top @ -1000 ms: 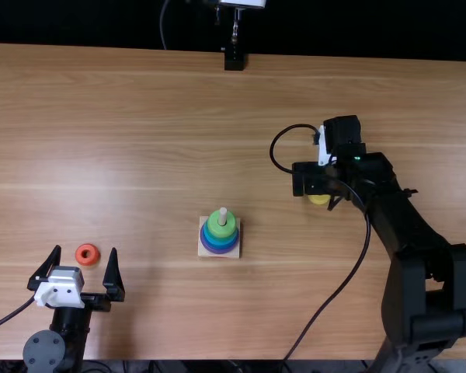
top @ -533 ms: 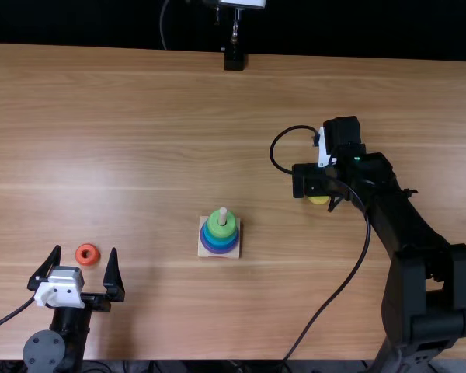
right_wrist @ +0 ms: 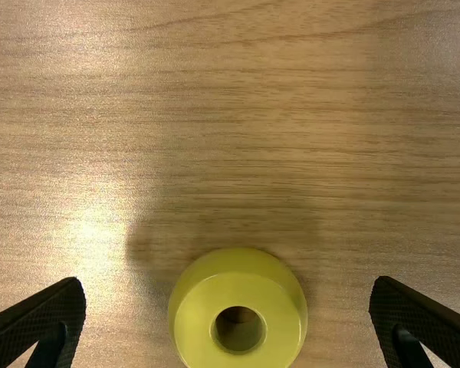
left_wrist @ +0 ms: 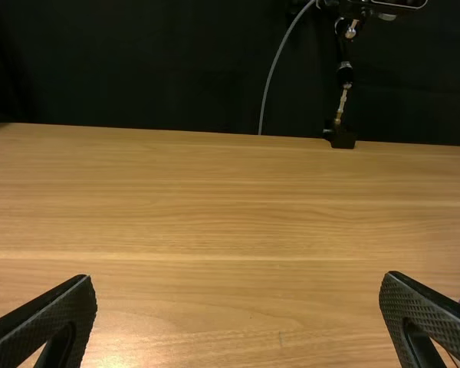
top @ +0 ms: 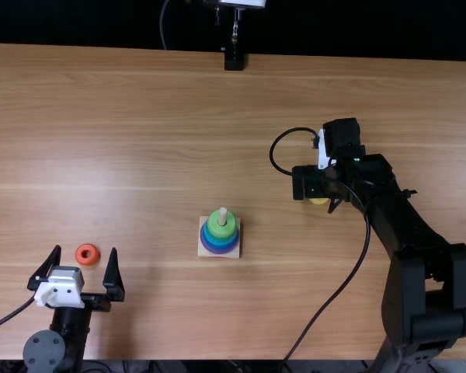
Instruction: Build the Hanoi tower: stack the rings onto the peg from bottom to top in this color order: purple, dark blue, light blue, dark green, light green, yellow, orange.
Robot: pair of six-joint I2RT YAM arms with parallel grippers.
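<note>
Pickup of the yellow ring [right_wrist: 238, 294] looks like the step in hand, judging by how your right gripper [right_wrist: 228, 285] is lined up over it. You have its jaws spread wide, with the ring showing between them and touching neither; it lies flat on the surface [top: 140, 148], hole up, to the right of the peg [top: 223, 215] and a little farther out. On the peg's base [top: 204, 249], your stack runs from purple at the bottom through blues to a green ring [top: 220, 228] on top, so yellow should be next and orange last. Your orange ring [top: 95, 255] lies on the surface at the near left, in front of the left gripper [top: 86, 250], whose jaws also stand apart and empty. For the next move, you want to centre the right jaws on the yellow ring, lower them if there is height to lose, and close squarely on its sides. Then lift clear, carry it left, and line its hole up with the peg before releasing.
</note>
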